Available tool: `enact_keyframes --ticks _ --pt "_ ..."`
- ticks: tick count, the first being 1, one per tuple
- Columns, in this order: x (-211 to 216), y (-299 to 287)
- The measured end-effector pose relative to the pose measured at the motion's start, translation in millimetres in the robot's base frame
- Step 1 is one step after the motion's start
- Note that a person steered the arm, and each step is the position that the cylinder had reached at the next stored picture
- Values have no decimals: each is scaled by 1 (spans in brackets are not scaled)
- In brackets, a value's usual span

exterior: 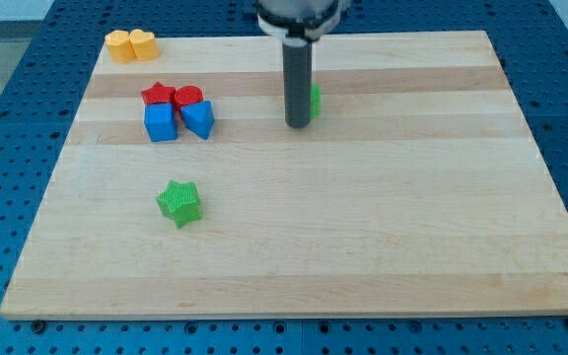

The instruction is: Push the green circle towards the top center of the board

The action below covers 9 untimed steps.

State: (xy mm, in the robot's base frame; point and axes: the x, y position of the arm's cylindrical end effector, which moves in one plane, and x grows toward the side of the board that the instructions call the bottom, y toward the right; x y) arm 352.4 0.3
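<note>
The green circle (315, 99) lies in the upper middle part of the table (383, 217), a little to the view's right of the centre line. Only a thin green edge of it shows, because the dark rod stands in front of it and hides most of it. My tip (298, 125) rests on the wood just at the view's bottom-left of this block, so close that it looks to be touching it, but I cannot tell for sure. The arm has no claw, only this straight rod, so there is nothing to be apart or together.

To the view's left of the tip there is a tight group: a red star (157, 95) and a red round block (188, 97) behind, a blue cube (161, 123) and a blue angular block (198, 118) in front. The green star (179, 202) lies alone lower down on the left side, well apart from the tip. In the top left corner two yellow blocks, one rounded (118, 45) and one heart-like (143, 44), touch each other.
</note>
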Motion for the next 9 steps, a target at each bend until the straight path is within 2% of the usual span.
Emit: enact_keyframes --ticks 1,2,3,4,5,6,7,9 --pt "-14 0" --pt "-3 18" --pt "-11 41" --pt "-41 28" --pt "-68 -15" --pt "-79 -31" --pt "-79 -32" --pt "-74 -73"
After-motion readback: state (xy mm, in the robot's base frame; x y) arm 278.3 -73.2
